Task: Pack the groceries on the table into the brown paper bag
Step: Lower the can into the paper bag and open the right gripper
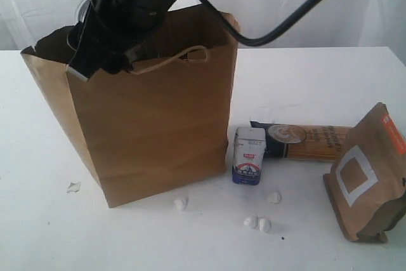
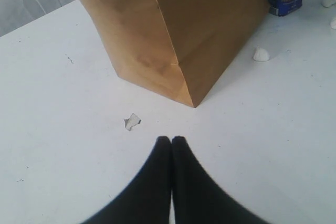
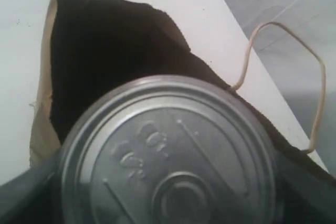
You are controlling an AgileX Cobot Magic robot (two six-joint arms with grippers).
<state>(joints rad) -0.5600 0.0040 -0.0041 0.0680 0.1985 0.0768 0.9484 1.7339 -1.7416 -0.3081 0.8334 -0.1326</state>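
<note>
My right gripper (image 3: 168, 187) is shut on the pull-tab can (image 3: 168, 150), its grey end filling the right wrist view, right above the dark open mouth of the brown paper bag (image 3: 105, 51). In the exterior view that arm (image 1: 108, 36) hangs over the top left of the upright bag (image 1: 152, 118). On the table (image 1: 317, 239) right of the bag stand the small white-blue carton (image 1: 248, 155) and the brown pouch (image 1: 368, 176), with the dark-blue spaghetti packet (image 1: 304, 141) lying behind them. My left gripper (image 2: 171, 139) is shut and empty, over bare table near the bag's bottom corner (image 2: 190, 100).
Small white crumbs (image 1: 257, 223) lie in front of the bag and carton, one near the bag's foot (image 2: 261, 54). A torn paper scrap (image 2: 132, 121) lies just beyond my left fingertips. A twisted loop handle (image 3: 283, 77) sticks up from the bag's rim.
</note>
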